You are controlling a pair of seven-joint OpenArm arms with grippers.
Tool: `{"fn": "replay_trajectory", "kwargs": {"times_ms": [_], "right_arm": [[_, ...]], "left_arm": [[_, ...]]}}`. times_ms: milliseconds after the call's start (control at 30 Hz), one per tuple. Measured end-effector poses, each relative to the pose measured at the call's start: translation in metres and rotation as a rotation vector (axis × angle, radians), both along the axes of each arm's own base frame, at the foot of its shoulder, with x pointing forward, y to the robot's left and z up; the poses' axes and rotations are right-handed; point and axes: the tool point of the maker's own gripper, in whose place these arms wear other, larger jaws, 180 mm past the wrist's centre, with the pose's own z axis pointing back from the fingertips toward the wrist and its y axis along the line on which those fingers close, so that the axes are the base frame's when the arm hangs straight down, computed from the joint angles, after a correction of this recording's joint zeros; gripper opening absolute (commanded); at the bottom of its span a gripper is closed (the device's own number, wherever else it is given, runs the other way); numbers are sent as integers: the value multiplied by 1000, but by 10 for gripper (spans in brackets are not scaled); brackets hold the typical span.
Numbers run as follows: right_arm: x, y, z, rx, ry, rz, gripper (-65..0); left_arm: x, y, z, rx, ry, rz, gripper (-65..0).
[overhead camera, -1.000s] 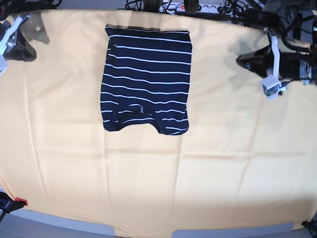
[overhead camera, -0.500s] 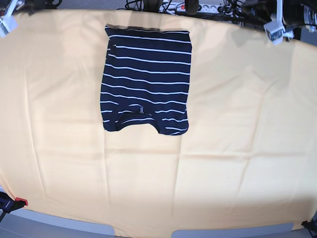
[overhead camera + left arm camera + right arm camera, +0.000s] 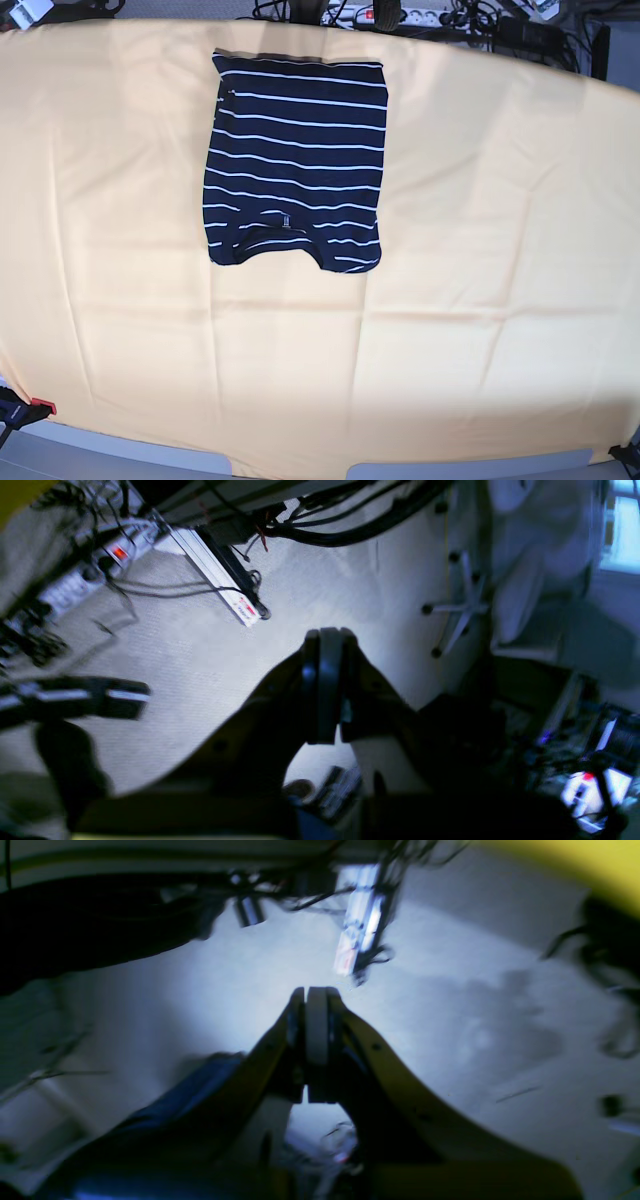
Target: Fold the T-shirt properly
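Both wrist views are smeared by blur. In the left wrist view the power strip [image 3: 95,570] and the cables [image 3: 350,525] beside it lose their edges, and the cluttered gear at lower right cannot be made out. In the right wrist view a yellow cloth [image 3: 575,865] is cut off at the top corner. In the base view the table's yellow-orange cloth [image 3: 480,300] runs past both side edges.

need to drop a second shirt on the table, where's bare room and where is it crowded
Bare yellow-orange cloth spreads right of the folded T-shirt, all along the near edge below it, and in a narrower strip to its left. Crowded only along the far edge, where cables and a power strip lie.
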Motion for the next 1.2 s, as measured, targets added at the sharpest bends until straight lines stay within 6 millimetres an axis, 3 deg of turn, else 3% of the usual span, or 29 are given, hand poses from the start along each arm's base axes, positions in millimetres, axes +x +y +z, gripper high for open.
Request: {"fn": "replay_trajectory", "kwargs": {"times_ms": [100, 200, 267, 333, 467, 667, 767, 867, 1067, 1200], "right_arm": [[-25, 17, -18, 107, 110, -44, -650], [-69, 20, -45, 106, 286, -26, -650], [-96, 22, -61, 108, 379, -25, -650], [-112, 27, -80, 108, 432, -22, -650], [-114, 39, -124, 126, 447, -56, -650], [-125, 37, -181, 71, 476, -70, -650], [-118, 40, -206, 57, 457, -75, -650], [-99, 44, -230, 47, 400, -94, -650], [-58, 88, -275, 44, 252, -68, -650], [-38, 97, -305, -98, 202, -48, -650]], "left_arm": [[-23, 1, -18, 3, 104, 2, -650], [-52, -7, -42, 5, 202, -1, -650], [-81, -14, -57, 8, 294, -19, -650], [-100, -17, -76, 25, 372, -7, -650], [-100, -27, -119, 31, 415, 55, -650], [-120, -23, -176, 116, 500, 49, -650], [-105, -25, -206, 141, 469, 112, -650], [-77, -29, -235, 155, 390, 210, -650], [-23, -35, -284, 198, 174, 341, -650], [0, -42, -307, 227, 82, 381, -650]]}}
